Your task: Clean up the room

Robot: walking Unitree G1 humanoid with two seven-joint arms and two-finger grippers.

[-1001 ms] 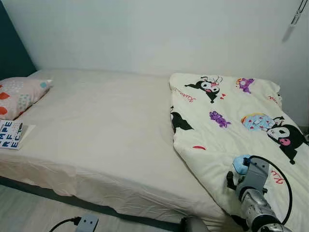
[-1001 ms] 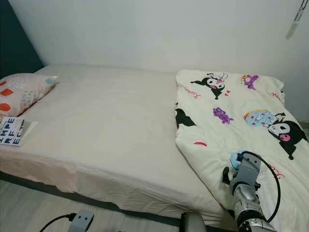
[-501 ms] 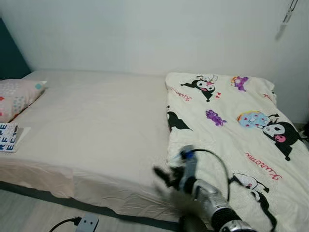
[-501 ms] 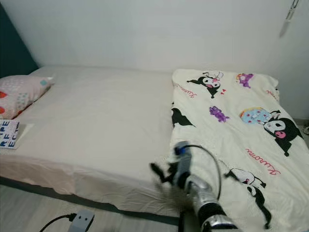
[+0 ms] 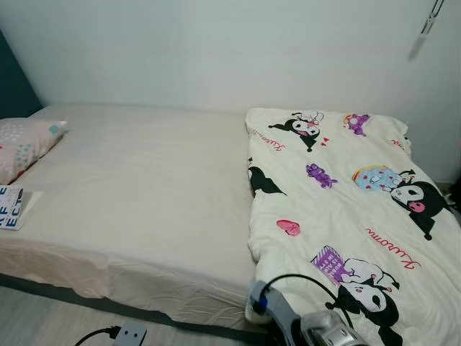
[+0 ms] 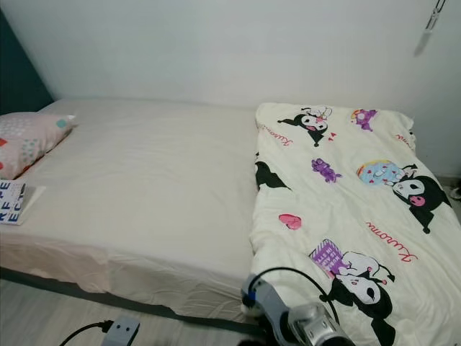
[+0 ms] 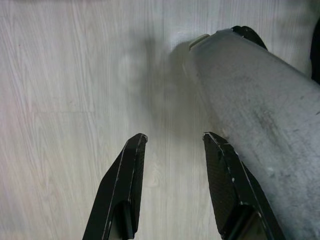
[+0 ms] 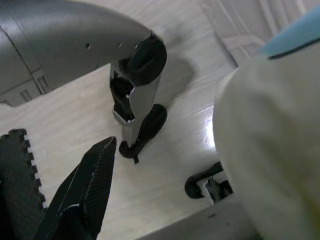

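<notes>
A cream quilt printed with cartoon figures lies spread over the right half of the bed and reaches its front edge. A patterned pillow and a book rest at the bed's left end. My right arm's wrist hangs low, just below the quilt's front corner. In the right wrist view the right gripper is open over the wood floor with nothing between its fingers, and the quilt's edge hangs beside it. My left gripper hangs open above the floor beside my grey leg.
My left wrist with a black cable hangs above the wood floor in front of the bed. A white wall runs behind the bed, and a dark panel stands at the far left.
The quilt now lies further down toward the bed's front, showing more printed figures. My right arm has let go of it and dropped from the quilt's left edge to the lower edge of the eye views.
</notes>
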